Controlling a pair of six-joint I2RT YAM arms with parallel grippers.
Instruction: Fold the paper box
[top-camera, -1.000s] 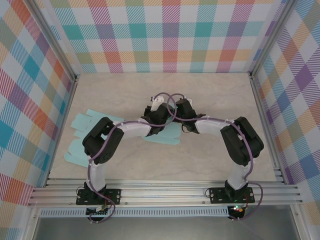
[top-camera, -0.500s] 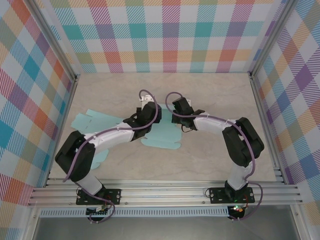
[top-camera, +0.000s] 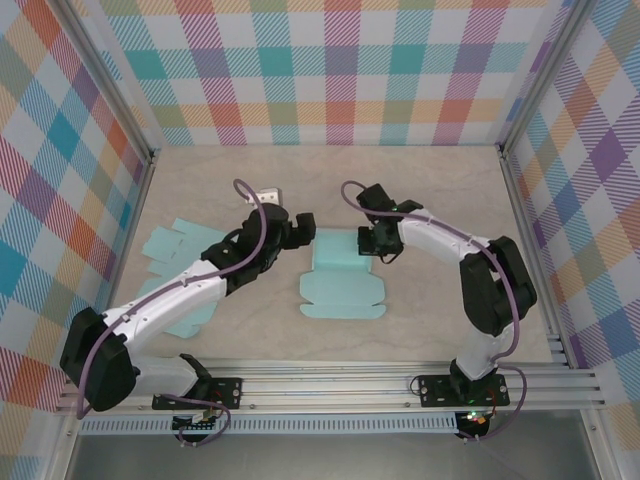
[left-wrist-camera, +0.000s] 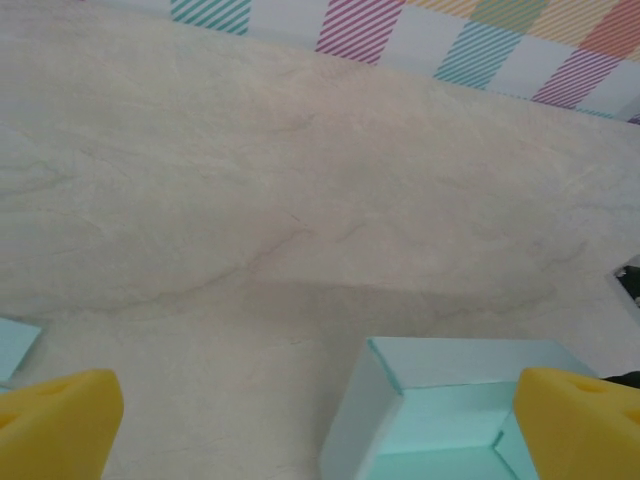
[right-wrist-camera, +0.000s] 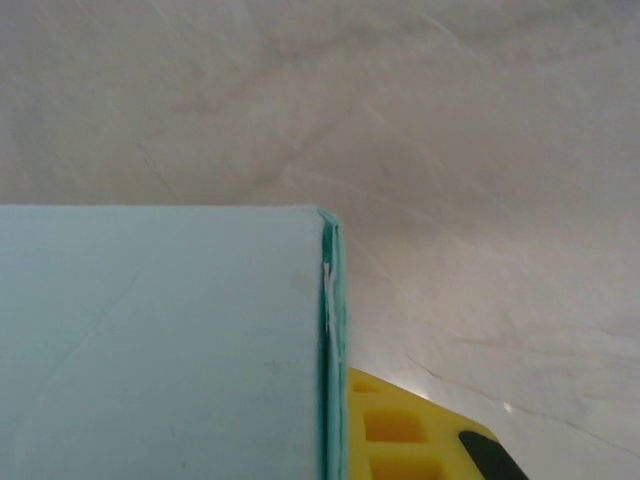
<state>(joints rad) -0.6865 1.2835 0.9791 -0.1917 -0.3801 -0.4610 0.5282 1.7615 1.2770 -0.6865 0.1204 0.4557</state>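
The teal paper box (top-camera: 340, 295) lies mid-table, its far walls raised and a flat flap stretching toward me. My left gripper (top-camera: 302, 230) hangs open just left of the box, touching nothing. In the left wrist view its yellow fingertips (left-wrist-camera: 55, 425) stand far apart, with the box corner (left-wrist-camera: 450, 400) near the right one. My right gripper (top-camera: 369, 243) is shut on the box's right wall. In the right wrist view that teal wall (right-wrist-camera: 160, 340) is seen edge-on, with a yellow finger (right-wrist-camera: 400, 430) pressed against it.
Flat teal paper blanks (top-camera: 178, 243) lie at the left side of the table, more of them nearer the front (top-camera: 165, 312). Aluminium rails (top-camera: 330, 385) edge the table, with checked walls on three sides.
My left gripper has opened, let go of the box and swung left as the arm stretched out. The right gripper stays shut on the wall, which now stands upright.
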